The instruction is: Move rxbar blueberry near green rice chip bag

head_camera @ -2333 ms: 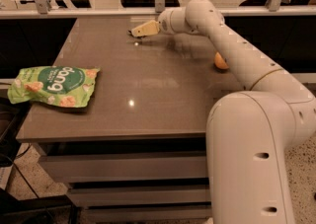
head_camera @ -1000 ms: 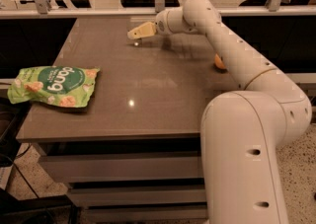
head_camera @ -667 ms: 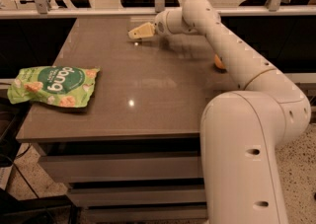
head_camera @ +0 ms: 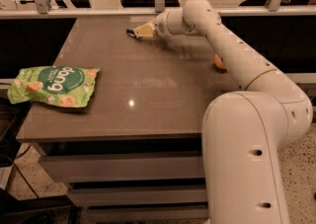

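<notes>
The green rice chip bag (head_camera: 54, 86) lies flat at the table's left edge, partly overhanging it. My gripper (head_camera: 134, 31) reaches to the far middle of the table, low over the surface, far from the bag. A small dark shape (head_camera: 129, 32) shows at its tip. I cannot tell whether that is the rxbar blueberry. No other dark navy bar shows on the table.
The brown table (head_camera: 148, 94) has drawers below its front edge. A round orange fruit (head_camera: 218, 63) sits at the right edge, partly behind my arm (head_camera: 232, 50). A railing and chairs stand beyond the far edge.
The gripper stays at the same far spot on the table, with hardly any shift. The bag and the orange have not moved.
</notes>
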Robot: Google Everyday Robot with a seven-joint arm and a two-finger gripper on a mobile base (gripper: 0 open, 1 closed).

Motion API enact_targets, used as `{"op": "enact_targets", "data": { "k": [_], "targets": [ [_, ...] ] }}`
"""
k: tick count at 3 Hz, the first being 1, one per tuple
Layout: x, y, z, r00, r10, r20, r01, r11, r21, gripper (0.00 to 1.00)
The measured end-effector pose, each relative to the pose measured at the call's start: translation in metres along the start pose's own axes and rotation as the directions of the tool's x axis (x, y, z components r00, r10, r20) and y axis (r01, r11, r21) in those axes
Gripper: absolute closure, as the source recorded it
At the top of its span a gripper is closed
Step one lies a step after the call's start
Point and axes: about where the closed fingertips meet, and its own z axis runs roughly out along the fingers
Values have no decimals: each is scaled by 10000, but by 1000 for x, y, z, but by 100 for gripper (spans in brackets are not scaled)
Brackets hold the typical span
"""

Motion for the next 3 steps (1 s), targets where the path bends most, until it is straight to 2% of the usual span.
{"op": "enact_targets", "data": {
  "k": [1, 2, 3],
  "targets": [
    [3, 0, -1, 10000, 8, -7, -8, 10000, 21, 87],
    [-2, 0, -7, 9999, -42, 108, 42, 10000, 22, 100],
    [-13, 5, -29, 9993, -183, 318, 187, 9998, -121, 100]
  ]
}}
